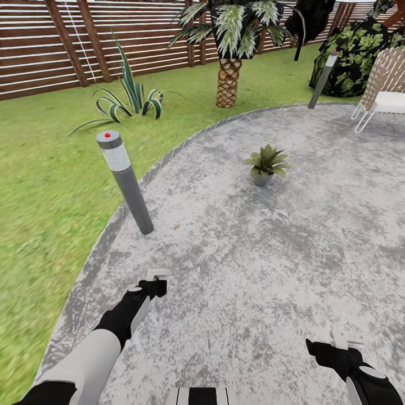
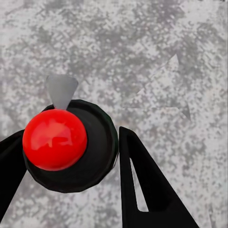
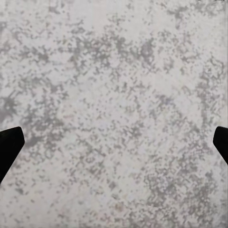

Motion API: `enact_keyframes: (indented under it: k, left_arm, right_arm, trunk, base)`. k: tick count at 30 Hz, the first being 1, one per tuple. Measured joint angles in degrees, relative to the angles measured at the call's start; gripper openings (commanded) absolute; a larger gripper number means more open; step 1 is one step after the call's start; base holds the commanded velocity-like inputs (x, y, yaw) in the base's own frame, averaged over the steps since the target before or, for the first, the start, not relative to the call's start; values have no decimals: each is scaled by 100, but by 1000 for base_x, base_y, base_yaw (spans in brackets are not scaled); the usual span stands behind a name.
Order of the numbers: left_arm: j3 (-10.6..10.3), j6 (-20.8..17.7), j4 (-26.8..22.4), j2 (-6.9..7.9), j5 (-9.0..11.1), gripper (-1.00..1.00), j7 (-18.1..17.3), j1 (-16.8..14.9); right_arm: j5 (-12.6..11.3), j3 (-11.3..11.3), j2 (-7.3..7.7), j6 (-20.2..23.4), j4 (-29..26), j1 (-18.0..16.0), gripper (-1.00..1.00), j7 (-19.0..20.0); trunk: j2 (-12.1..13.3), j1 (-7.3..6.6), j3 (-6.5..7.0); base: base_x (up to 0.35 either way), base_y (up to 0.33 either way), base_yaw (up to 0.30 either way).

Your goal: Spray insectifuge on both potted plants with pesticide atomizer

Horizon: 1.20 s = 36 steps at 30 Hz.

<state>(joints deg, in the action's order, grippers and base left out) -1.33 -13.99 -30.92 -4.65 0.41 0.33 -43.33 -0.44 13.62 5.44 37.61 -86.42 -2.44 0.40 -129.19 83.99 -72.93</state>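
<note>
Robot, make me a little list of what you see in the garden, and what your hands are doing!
place: round grey patio edged by lawn, wooden fence behind
potted plant: one in view, upright on the patio ahead
pesticide atomizer: between the left gripper's fingers
left gripper: shut on the atomizer
right gripper: open, holding nothing
nearby: bollard lamp at the patio's edge, white chair far right

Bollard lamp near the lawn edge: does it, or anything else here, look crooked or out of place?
Yes. The near bollard lamp leans, its red-dotted top tipped toward the lawn; this may be lens distortion. The potted plant stands upright on the patio. Nothing looks spilled.
</note>
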Motion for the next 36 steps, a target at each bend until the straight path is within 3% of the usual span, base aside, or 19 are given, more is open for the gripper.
enact_keyframes:
  k: [13, 25, 36]
  left_arm:
    - [17, 0, 0, -3, 8, -100, -1, 0]
    - [4, 0, 0, -3, 4, -100, 0, 0]
    - [13, 0, 1, -3, 4, -100, 0, 0]
  right_arm:
    - [-2, 7, 0, 5, -3, 0, 100, 0]
    - [0, 14, 0, 4, -5, 0, 100, 0]
    - [-4, 22, 0, 86, -6, 1, 100, 0]
  trunk:
    - [0, 0, 118]
    - [0, -4, 227]
    - [0, 0, 328]
  base:
    - [10, 0, 0]
    - [303, 0, 0]
    - [44, 0, -37]
